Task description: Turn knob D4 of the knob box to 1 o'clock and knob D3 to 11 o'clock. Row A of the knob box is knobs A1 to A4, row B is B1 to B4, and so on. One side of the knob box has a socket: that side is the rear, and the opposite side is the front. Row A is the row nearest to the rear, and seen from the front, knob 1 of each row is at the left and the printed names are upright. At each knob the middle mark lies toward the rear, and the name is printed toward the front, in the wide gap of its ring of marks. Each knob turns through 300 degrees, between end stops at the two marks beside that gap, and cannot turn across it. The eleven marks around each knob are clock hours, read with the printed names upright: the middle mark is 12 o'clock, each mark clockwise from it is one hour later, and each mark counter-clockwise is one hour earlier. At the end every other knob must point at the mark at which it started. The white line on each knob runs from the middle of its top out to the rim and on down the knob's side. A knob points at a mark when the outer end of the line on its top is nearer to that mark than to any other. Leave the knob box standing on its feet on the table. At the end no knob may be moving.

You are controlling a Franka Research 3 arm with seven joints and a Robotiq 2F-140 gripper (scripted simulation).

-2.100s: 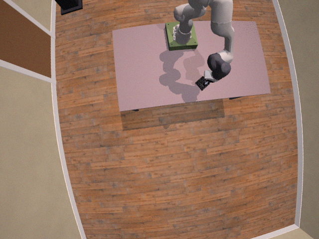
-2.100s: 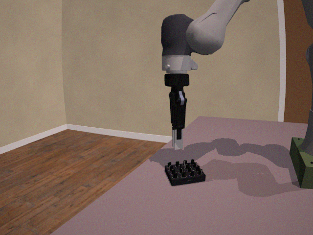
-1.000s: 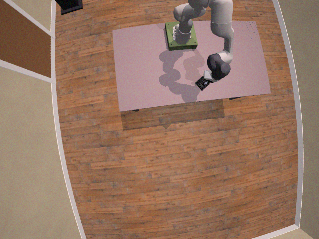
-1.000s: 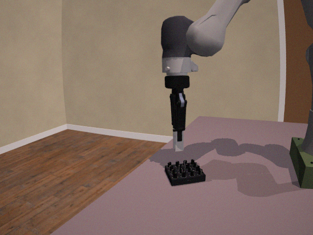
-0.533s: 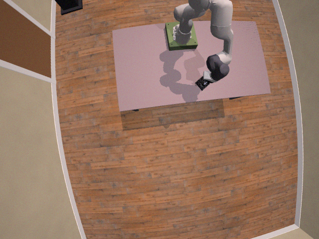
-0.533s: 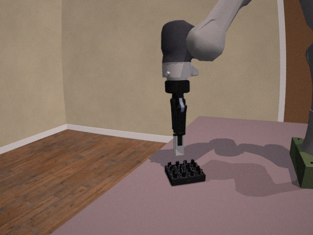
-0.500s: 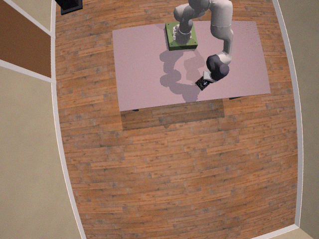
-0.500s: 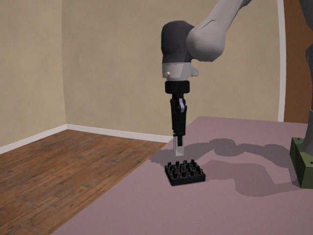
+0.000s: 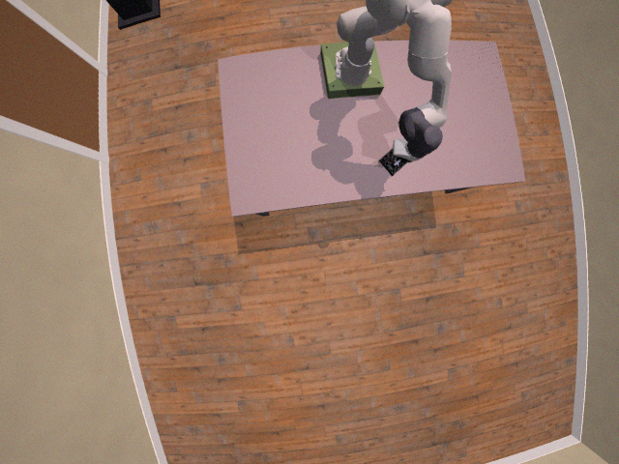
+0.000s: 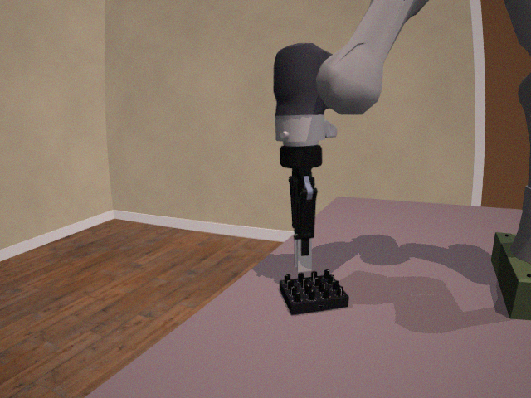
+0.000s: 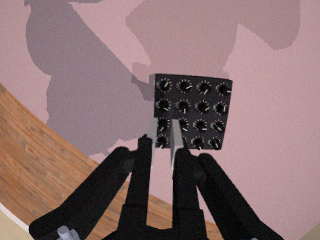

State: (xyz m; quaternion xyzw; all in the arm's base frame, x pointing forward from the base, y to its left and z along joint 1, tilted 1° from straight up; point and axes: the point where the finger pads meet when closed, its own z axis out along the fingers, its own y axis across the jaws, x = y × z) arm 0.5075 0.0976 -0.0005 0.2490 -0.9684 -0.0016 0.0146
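Knob D3, by my reading of the layout, is in the front row of the knob box, second from the box's D4 corner. In the exterior view the socket side faces the camera, placing row D on the box's far side. Knob D4 is the corner knob beside it. The box stands flat on the table.

The gripper points down over the box's front row. Its fingers are drawn close together, a narrow slot left between them, pinching nothing. In the wrist view the tips flank D3, one toward the box's front edge, the other toward row C; D4 appears below, toward the box's corner.

Assessment: D3 appears nearest under the slot, making it the likely next knob. The governing relation is slot over knob: a straight descent should straddle it, while any drift toward row C risks disturbing a neighbour. Exact tip height and both pointer readings cannot be certified.
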